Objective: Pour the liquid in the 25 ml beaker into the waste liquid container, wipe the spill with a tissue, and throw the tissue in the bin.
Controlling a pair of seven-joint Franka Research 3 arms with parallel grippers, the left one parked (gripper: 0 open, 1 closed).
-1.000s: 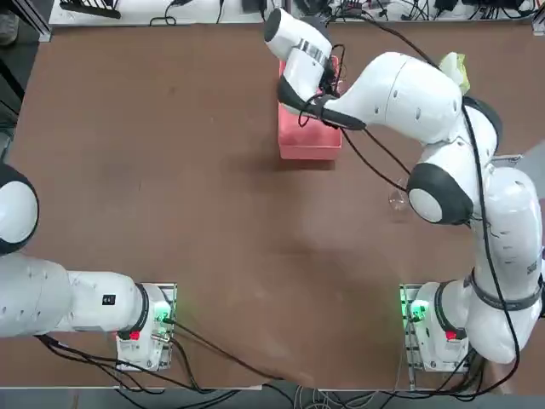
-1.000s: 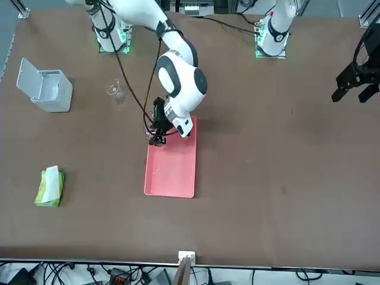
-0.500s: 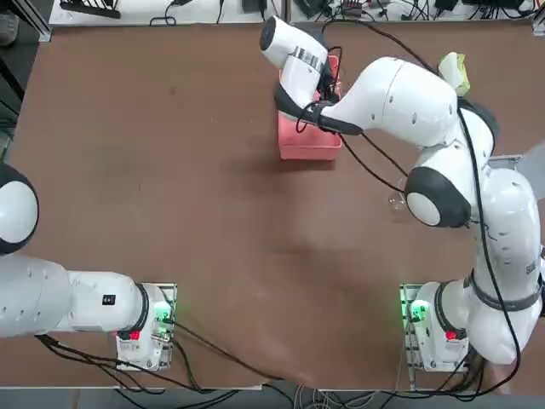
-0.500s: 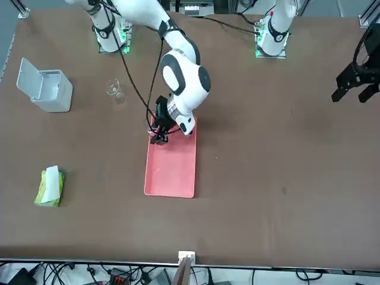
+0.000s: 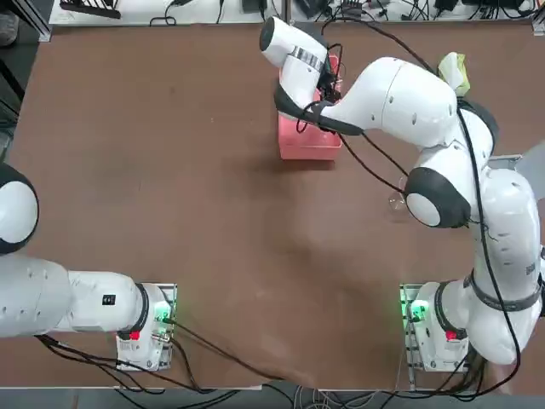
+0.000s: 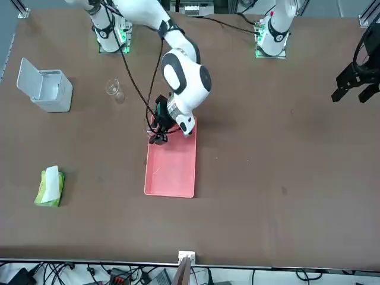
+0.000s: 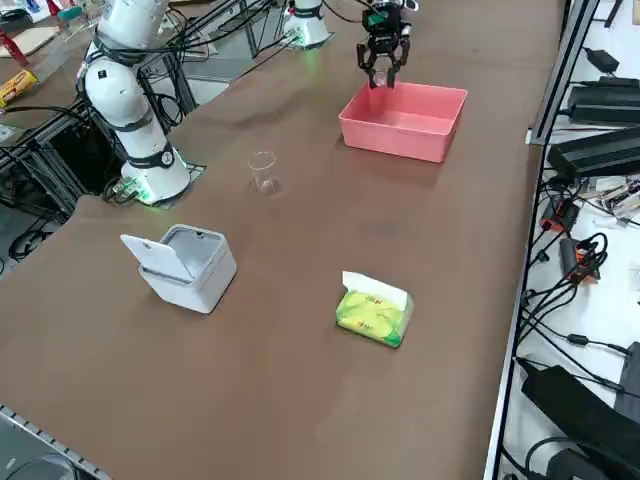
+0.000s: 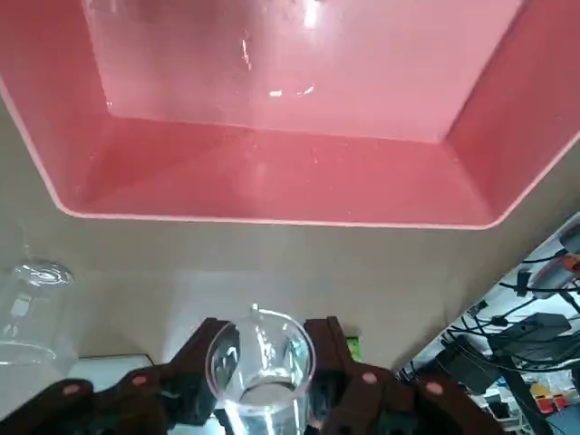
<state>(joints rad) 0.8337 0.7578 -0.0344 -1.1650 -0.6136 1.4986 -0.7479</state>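
The right gripper [image 8: 261, 385] hangs over the waste liquid container's [image 8: 272, 172] near end, fingers [image 8: 195, 372] clamping the 25 ml beaker [image 8: 261, 362].

In the top view, the right arm covers most of the waste liquid container [image 5: 308, 145], and the right pincer itself is hidden under the wrist. In the wrist view, the 25 ml beaker [image 8: 261, 362] is cut at the picture's edge; its liquid cannot be made out.
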